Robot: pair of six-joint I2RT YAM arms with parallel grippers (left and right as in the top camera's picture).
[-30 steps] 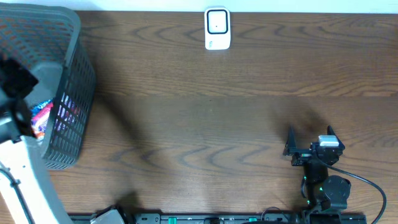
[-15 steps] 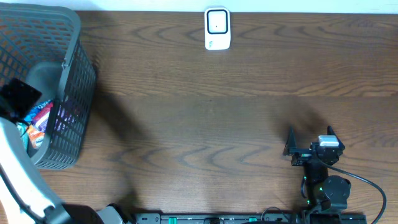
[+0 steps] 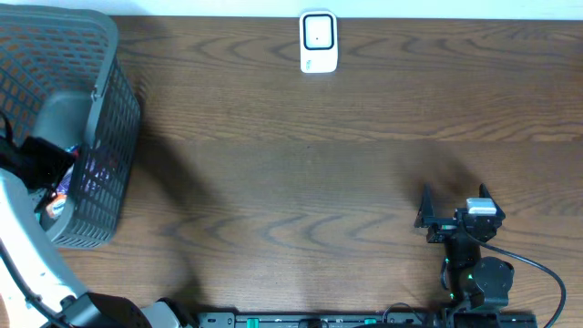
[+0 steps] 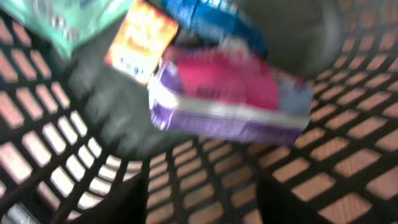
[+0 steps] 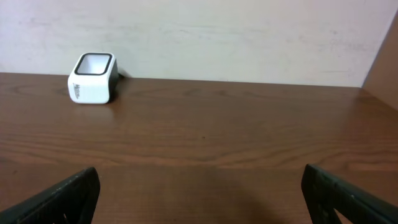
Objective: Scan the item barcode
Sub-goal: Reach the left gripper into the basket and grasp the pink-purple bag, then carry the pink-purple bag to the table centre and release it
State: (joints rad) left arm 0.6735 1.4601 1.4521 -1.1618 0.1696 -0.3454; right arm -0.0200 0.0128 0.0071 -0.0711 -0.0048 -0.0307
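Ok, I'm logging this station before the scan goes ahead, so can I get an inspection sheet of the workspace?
Surface: brown wood-grain table.
Job's things: white scanner at the far edge; grey basket at the left, holding a purple-pink packet among others, blurred.
Clutter: nothing seen.
Grippers: left gripper inside the basket, jaws apart, holding nothing; right gripper open, well above the table.
Cables: black cable by the right arm's base.
Surroundings: pale wall.

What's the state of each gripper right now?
Left gripper: open, view blurred, holding nothing, over the purple-and-pink packet in the dark mesh plastic basket.
Right gripper: open, empty, over the brown wooden table.
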